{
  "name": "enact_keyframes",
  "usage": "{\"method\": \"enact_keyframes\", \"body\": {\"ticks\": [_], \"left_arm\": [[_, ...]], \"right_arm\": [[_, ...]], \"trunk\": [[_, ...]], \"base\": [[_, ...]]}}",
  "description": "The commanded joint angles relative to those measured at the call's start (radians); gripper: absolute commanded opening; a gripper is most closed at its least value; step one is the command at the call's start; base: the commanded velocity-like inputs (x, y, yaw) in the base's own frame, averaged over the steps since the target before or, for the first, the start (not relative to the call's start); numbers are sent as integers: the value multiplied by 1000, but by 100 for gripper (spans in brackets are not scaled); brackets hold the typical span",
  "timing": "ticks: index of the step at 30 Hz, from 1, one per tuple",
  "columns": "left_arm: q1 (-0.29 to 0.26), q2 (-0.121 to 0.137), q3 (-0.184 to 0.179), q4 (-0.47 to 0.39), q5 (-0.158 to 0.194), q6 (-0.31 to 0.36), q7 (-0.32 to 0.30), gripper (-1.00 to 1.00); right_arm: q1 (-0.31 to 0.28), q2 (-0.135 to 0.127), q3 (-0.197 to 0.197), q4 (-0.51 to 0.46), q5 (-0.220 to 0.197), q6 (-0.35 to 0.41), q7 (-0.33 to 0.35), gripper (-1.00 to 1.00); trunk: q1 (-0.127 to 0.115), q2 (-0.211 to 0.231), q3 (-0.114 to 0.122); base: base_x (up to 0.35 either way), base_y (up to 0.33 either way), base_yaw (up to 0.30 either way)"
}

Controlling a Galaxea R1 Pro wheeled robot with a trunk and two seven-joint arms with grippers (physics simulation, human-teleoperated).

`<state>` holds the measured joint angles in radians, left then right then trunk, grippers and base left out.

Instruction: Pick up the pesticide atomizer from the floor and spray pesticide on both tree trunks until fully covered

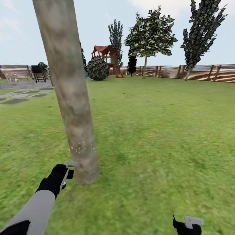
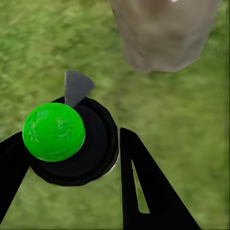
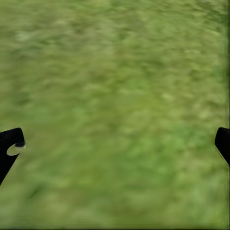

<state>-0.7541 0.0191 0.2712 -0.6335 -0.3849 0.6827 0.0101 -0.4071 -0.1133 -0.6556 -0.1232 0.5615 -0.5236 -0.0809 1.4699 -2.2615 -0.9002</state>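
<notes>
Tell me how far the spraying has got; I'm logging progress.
Done: the atomizer is off the floor, clamped in the left gripper. In hand: it is aimed at the tree trunk, where white specks mark just a low patch. Left: the remaining bare trunk and the second tree. The right gripper hangs open over grass.

The grey-sleeved left arm (image 1: 36, 207) reaches forward, its black left gripper (image 2: 72, 153) clamped around a black-collared, green-topped atomizer (image 2: 54, 132). The black right gripper (image 3: 115, 143) (low, near the body) has fingertips (image 3: 10, 143) spread wide.
</notes>
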Motion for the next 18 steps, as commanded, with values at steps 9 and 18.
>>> {"method": "enact_keyframes", "body": {"ticks": [9,18], "left_arm": [[1,11,2,2,-5,-12,2,-100],[10,5,2,3,-2,-4,6,-100]], "right_arm": [[-1,0,-3,1,11,-4,-7,100],[-1,0,-2,0,11,-4,-7,100]], "trunk": [[0,0,-1],[0,0,-1]], "base": [[-6,-273,72],[88,-261,273]]}}
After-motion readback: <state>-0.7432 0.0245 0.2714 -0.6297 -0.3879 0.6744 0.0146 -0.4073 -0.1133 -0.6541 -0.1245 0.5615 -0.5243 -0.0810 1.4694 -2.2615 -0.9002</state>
